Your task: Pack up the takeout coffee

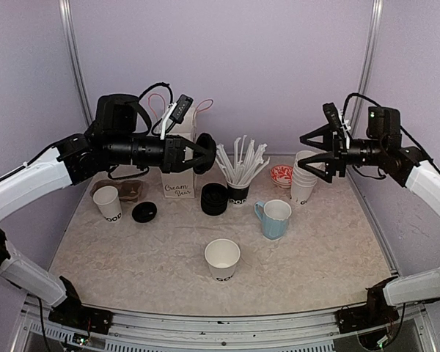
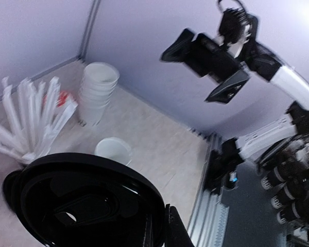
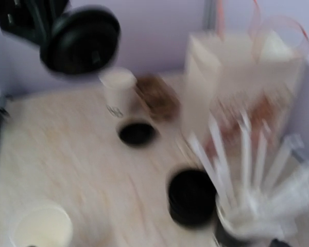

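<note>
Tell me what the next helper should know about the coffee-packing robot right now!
Left gripper: shut on a black lid, raised beside the paper bag.
Right gripper: open and empty, raised near the stack of plain cups.
The left cup and the front cup stand upright, both lidless; a loose lid lies by the left cup.
Done: one lid picked up. Left: lid both cups, then pack them, probably into the bag.

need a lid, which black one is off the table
The lid clamped in the left hand, airborne; the loose lid and the stack lie on the table.
</note>
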`<act>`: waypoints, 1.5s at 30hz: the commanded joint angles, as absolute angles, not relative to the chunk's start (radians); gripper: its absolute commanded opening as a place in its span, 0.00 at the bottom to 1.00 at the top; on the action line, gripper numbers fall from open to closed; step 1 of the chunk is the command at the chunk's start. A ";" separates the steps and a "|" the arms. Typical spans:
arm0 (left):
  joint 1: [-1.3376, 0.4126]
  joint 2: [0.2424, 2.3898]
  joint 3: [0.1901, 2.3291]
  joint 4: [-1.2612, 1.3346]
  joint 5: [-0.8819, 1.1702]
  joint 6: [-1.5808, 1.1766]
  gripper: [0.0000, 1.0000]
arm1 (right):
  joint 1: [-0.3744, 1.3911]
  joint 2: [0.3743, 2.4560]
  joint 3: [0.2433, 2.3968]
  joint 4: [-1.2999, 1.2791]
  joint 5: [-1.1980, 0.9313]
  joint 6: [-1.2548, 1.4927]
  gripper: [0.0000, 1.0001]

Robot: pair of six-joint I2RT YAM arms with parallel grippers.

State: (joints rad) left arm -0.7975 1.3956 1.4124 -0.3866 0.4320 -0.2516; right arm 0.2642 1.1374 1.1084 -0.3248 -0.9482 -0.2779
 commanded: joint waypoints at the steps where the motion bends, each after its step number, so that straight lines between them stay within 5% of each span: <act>1: -0.806 1.386 1.283 0.116 0.713 -0.462 0.07 | 0.363 1.223 1.226 -0.283 -1.004 -0.159 0.89; 12: -0.811 1.437 1.104 0.739 0.812 -0.839 0.07 | 0.586 1.363 1.419 -0.299 -0.832 -0.159 0.94; 45: -0.825 1.517 1.070 0.923 0.758 -0.935 0.08 | 0.749 1.500 1.539 -0.295 -0.841 -0.110 0.82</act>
